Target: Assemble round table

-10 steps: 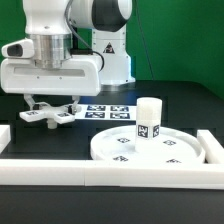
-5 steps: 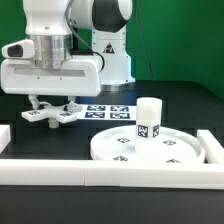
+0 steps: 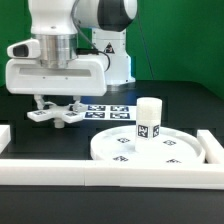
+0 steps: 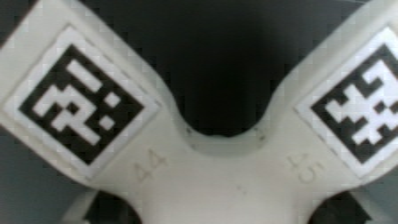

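Observation:
The cross-shaped foot piece (image 3: 57, 116) is white with black-and-white tags and hangs in my gripper (image 3: 57, 106), a little above the table at the exterior view's left. My gripper is shut on it. In the wrist view the foot piece (image 4: 210, 150) fills the frame, with two tagged arms spreading out. The large rimmed round disc (image 3: 180, 151) lies flat at the exterior view's right. The short thick cylinder leg (image 3: 148, 118) stands upright on the disc, well apart from my gripper.
The marker board (image 3: 108, 112) lies flat behind the disc, next to the foot piece. Long white border bars run along the front (image 3: 110, 173), the right (image 3: 213, 147) and the left (image 3: 4, 134). The robot base (image 3: 110, 55) stands at the back.
My gripper has moved slightly to the exterior view's right with the foot piece still in it. The disc and the leg have not moved.

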`<move>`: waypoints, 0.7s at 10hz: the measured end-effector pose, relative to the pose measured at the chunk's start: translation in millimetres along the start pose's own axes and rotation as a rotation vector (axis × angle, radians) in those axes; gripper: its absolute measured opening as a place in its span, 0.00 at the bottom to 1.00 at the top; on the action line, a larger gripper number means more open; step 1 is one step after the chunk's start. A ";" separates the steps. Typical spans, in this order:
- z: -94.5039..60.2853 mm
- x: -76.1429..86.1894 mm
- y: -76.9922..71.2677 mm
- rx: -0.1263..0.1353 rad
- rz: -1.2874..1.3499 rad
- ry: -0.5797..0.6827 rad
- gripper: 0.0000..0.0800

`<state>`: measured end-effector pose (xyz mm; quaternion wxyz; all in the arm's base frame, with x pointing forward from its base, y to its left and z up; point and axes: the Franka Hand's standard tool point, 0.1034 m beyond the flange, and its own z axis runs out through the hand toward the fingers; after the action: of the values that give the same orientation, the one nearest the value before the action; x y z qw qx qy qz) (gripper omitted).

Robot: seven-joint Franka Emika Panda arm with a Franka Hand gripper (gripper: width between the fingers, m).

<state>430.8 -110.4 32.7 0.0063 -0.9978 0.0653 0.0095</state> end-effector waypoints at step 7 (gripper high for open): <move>-44.7 6.6 -93.8 0.058 0.094 -0.027 0.56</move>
<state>450.4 -18.9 78.2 0.0358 -0.9928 0.1122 0.0213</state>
